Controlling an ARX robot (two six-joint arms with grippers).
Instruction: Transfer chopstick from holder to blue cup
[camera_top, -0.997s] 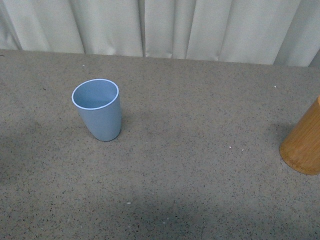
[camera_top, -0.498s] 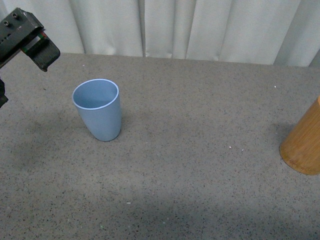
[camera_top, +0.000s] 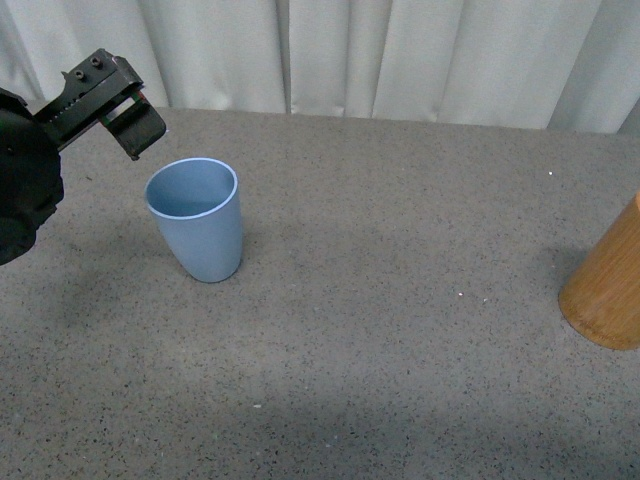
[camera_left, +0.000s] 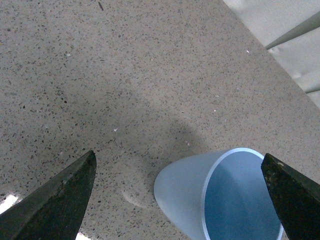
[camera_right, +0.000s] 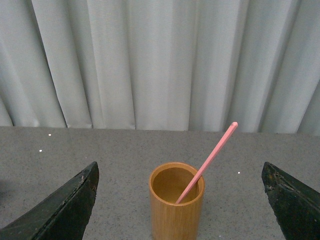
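Note:
The blue cup stands upright and empty on the left of the grey table. My left gripper hovers open just above and left of its rim. Seen from the left wrist, the blue cup lies between the two spread dark fingertips, untouched. The orange-brown holder is cut off at the right edge of the front view. In the right wrist view the holder stands ahead with one pink chopstick leaning out of it. My right gripper is open and apart from the holder.
A speckled grey tabletop stretches between cup and holder. Pale pleated curtains hang along the far edge of the table.
My left arm has come in from the left and moved right, from out of view to just beside the blue cup's rim. Cup and holder have stayed put.

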